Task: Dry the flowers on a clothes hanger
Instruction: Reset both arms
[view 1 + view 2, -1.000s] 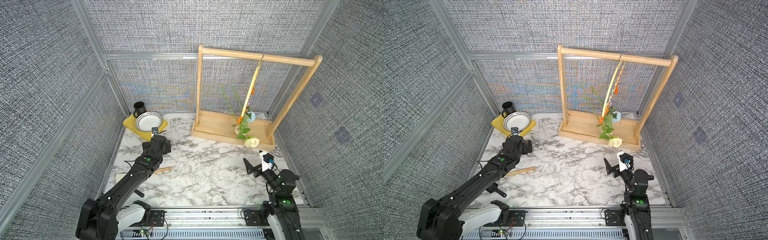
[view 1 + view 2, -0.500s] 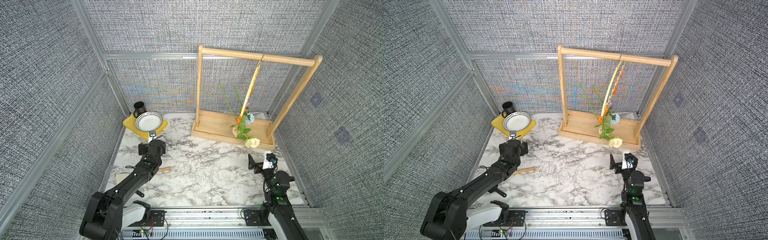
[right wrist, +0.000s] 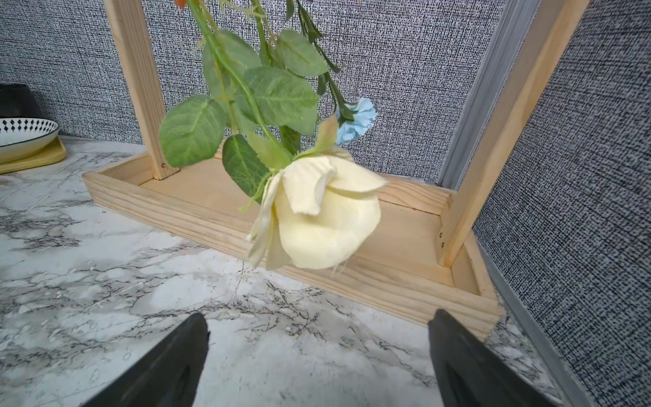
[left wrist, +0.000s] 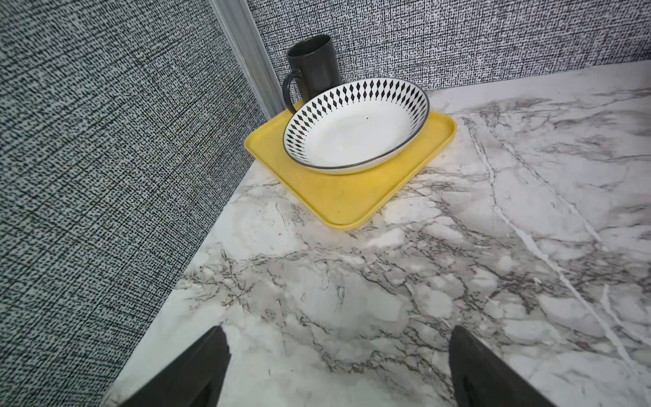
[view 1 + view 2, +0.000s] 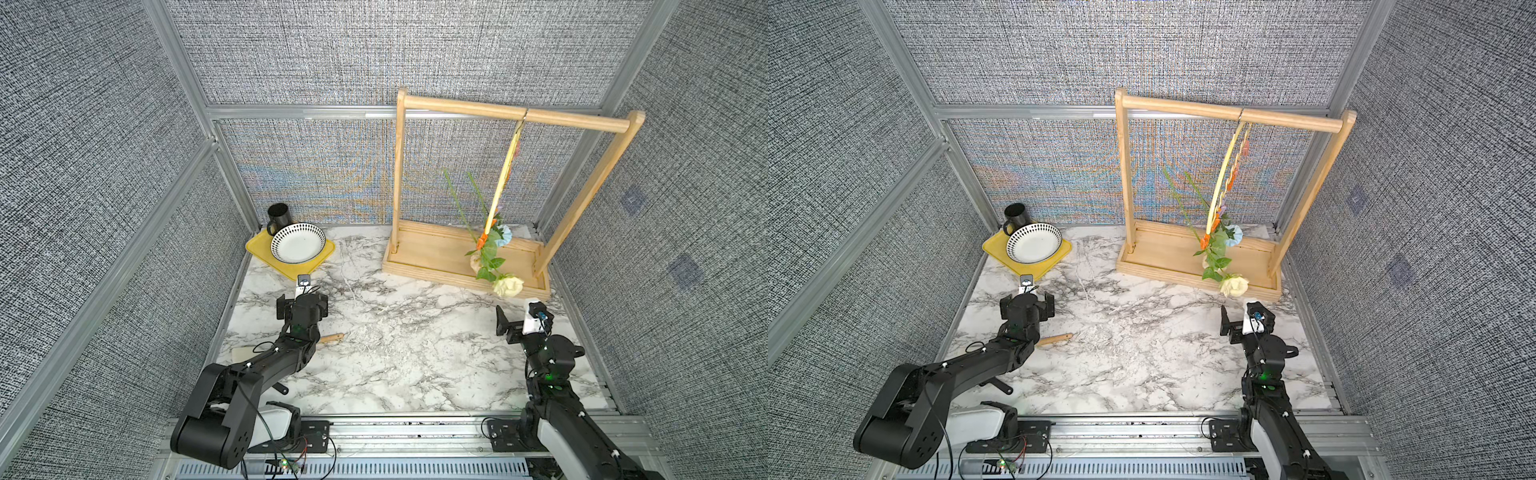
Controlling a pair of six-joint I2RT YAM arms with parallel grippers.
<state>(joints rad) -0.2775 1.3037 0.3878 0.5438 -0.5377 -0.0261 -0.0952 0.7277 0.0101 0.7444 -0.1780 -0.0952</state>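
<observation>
The pale-yellow clothes hanger (image 5: 505, 178) (image 5: 1219, 187) hangs by its hook from the wooden rack's top bar. The flowers dangle heads down from its clips. A cream rose (image 5: 508, 285) (image 3: 324, 215) is lowest, a light-blue bloom (image 5: 505, 236) (image 3: 355, 119) sits higher, and a peach rose (image 5: 475, 261) is half hidden by leaves. My right gripper (image 5: 521, 322) (image 3: 317, 324) is open and empty above the marble, just in front of the cream rose and short of it. My left gripper (image 5: 302, 306) (image 4: 338, 334) is open and empty at the left.
The light-wood rack (image 5: 457, 259) stands at the back right on its tray-like base. A yellow tray (image 5: 257, 249) with a patterned bowl (image 5: 297, 243) and a black mug (image 5: 277, 215) fills the back left corner. A wooden-handled tool (image 5: 330, 337) lies beside my left arm. Fabric walls enclose three sides.
My left gripper has drawn back from the yellow tray toward the near edge. My right arm has shifted slightly, its gripper still facing the cream rose. Both stayed open.
</observation>
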